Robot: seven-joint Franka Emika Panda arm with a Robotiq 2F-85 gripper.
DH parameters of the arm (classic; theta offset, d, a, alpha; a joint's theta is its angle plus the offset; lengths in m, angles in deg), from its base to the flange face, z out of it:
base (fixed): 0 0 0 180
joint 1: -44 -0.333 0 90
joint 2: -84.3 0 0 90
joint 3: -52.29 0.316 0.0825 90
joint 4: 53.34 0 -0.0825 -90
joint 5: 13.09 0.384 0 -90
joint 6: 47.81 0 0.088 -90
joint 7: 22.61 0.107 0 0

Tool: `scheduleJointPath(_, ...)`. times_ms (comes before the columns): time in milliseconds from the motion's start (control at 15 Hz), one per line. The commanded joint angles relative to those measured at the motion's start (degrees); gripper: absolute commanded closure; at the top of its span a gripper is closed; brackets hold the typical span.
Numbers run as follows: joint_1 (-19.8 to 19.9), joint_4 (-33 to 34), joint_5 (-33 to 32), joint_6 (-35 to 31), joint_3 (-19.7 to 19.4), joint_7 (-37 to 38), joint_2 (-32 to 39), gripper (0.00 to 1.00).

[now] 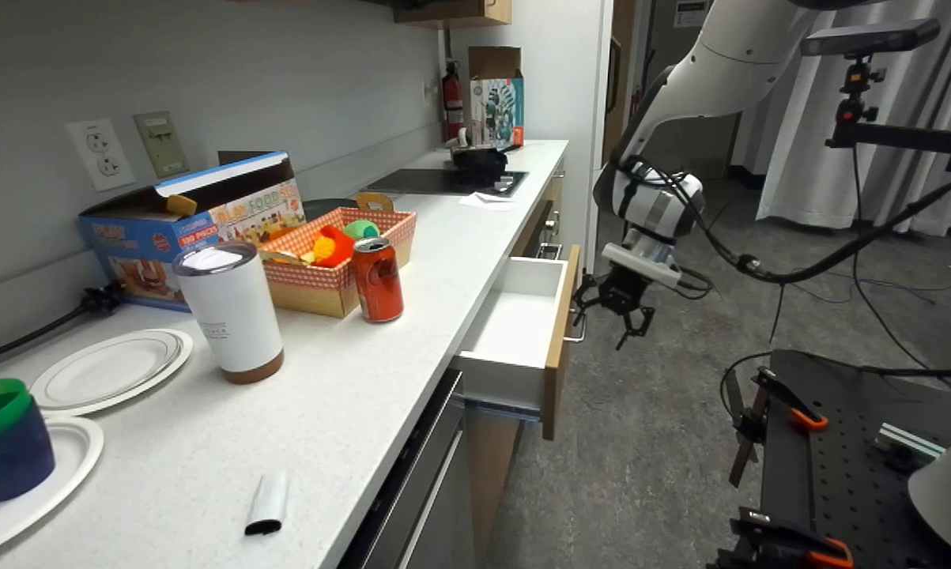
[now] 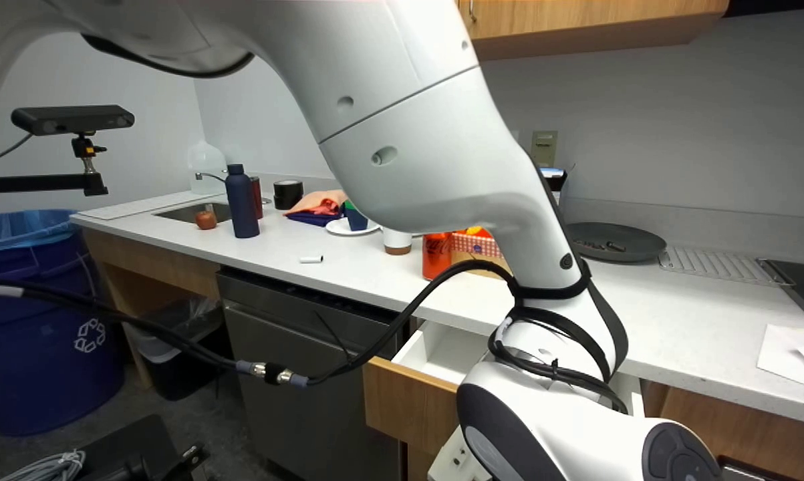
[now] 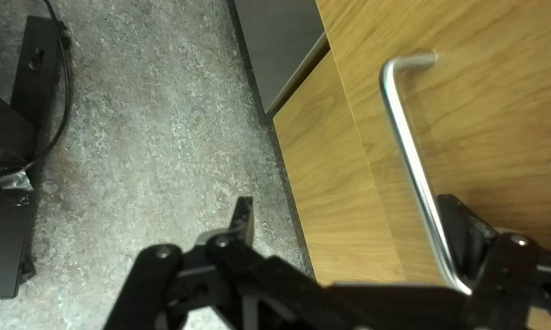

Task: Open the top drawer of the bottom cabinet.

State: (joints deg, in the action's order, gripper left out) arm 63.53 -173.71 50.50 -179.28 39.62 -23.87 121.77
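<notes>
Nearest me, the black claw (image 3: 346,201) stood with its jaws well apart: one finger (image 3: 463,231) was tucked behind the silvery handle (image 3: 412,156), the other finger (image 3: 242,214) hung out above the floor (image 3: 165,128), so nothing was pinched. The top drawer (image 1: 515,328) jutted well out from under the front edge of the white countertop (image 1: 364,395); its opening looked far from done. I judged it light, a shallow, pale box that would glide on its metal runner (image 1: 499,411), rigid rather than fragile. The handle, a slim rounded bar, looked slick: better hooked than squeezed, near its middle, lest the drawer skew. The flat front (image 3: 499,137) showed flowing wood grain, matching the bottom cabinet (image 2: 749,427). Beyond that front edge, on the faintly speckled top, stood a smooth red can (image 1: 378,280), and just beside it, toward the back edge, a gingham-trimmed basket (image 1: 305,275). A glossy printed carton (image 1: 242,217) sat by the back edge itself. Farthest off, toward the countertop's far end, a black pot (image 1: 479,164) rested on a glassy cooktop (image 1: 408,180).
</notes>
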Motion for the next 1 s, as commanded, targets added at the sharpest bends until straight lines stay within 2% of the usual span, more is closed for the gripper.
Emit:
scheduleJointPath(0, 0.86, 0.36, 5.96, -3.54, 1.68, -6.34, 0.15, 0.0)
scheduleJointPath(200, 1.08, 0.45, 7.66, -2.28, 1.93, -10.74, 0.23, 0.0)
scheduleJointPath(400, 1.02, 0.32, 6.08, -0.15, 1.52, -13.01, 0.25, 0.0)
scheduleJointPath(933, 0.31, 0.19, 1.97, 0.05, 0.78, -13.15, 0.73, 0.0)
